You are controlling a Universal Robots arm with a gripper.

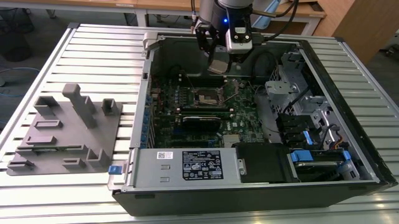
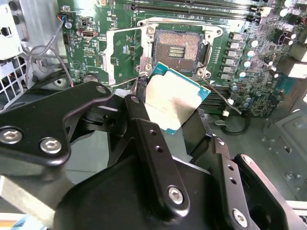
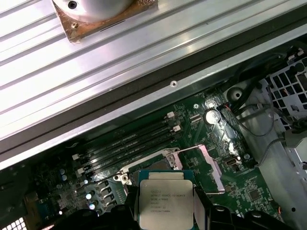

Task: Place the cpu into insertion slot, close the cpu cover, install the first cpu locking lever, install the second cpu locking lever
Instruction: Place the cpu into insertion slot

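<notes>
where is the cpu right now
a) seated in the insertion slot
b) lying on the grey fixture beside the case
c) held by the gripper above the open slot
c: the gripper holds the cpu in the air over the insertion slot, whose dark centre lies bare.

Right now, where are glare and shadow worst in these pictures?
First wrist view: strong glare on the ribbed table; second wrist view: the cpu reflects white on top; exterior view: even light, computer case interior shadowed.
</notes>
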